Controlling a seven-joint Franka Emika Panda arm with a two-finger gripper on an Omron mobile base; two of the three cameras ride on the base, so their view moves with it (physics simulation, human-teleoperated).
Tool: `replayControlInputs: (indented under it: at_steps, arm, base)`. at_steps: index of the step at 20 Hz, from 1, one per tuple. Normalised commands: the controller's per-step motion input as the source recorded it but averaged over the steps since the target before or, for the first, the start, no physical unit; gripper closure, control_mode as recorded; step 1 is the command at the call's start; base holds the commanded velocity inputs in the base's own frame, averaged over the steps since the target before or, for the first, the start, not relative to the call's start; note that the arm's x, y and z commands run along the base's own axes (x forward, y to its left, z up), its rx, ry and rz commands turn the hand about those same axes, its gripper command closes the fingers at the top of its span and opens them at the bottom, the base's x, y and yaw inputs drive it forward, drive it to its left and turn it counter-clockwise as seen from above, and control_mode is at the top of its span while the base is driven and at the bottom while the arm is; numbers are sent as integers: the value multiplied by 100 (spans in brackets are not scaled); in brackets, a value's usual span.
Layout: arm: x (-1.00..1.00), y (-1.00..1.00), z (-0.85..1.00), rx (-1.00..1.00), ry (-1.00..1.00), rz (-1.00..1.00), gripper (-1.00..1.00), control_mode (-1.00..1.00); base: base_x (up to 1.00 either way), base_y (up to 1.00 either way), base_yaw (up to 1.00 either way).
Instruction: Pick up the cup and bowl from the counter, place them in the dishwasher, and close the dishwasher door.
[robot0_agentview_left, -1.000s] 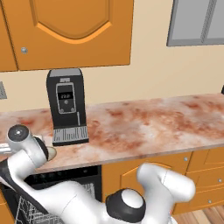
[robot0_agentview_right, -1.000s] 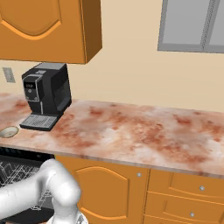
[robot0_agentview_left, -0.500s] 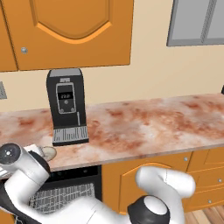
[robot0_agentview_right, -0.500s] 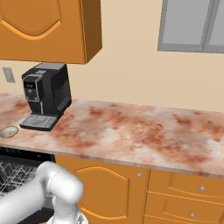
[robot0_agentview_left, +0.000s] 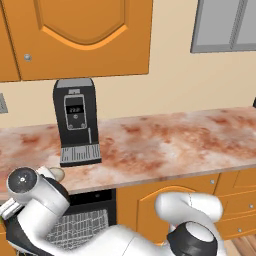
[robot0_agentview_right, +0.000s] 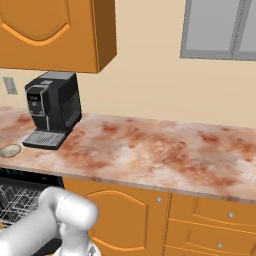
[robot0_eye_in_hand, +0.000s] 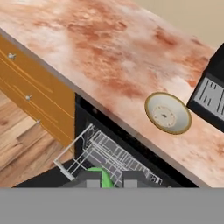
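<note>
The cup (robot0_eye_in_hand: 101, 178), a sliver of bright green, is seen in the hand view between the two dark fingertips of the tool (robot0_eye_in_hand: 105, 179), directly above the grey wire rack (robot0_eye_in_hand: 105, 155) of the open dishwasher (robot0_eye_in_hand: 83, 127). Whether the tool is clamped on the cup or has let it go cannot be told, since so little of the cup and the fingertips is visible and contact is not shown. The step in hand is judged to be the placing of the cup into the rack, the first of the two items.

The bowl (robot0_eye_in_hand: 168, 112) is seen lying on the worktop (robot0_eye_in_hand: 100, 48) close to its front edge, just beside the base of the black coffee machine (robot0_agentview_left: 76, 121) and above the dishwasher opening. In the right base view the bowl (robot0_agentview_right: 9, 150) is found at the left end of the worktop, in front of the machine's drip tray. It is untouched and sits apart from the tool.

If the cup is not yet freed, a release over the rack is called for; then the tool must be raised clear of the rack and the worktop's front edge, brought over the bowl, and lowered onto its rim for a grasp. The bowl's shallow form is judged to leave little to pinch. The door is not yet closed.
</note>
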Motion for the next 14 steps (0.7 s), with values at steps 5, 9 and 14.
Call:
replayControlInputs:
  at_steps: [5, 9, 14]
  arm:
    - [-18, -25, -29, -8, 0, 18, 100, -100]
    - [-10, -7, -47, -28, 0, 14, 100, -100]
    - [-8, 0, -51, -45, 0, 10, 100, -100]
  base:
    - [0, 0, 0]
    - [0, 0, 0]
    - [0, 0, 0]
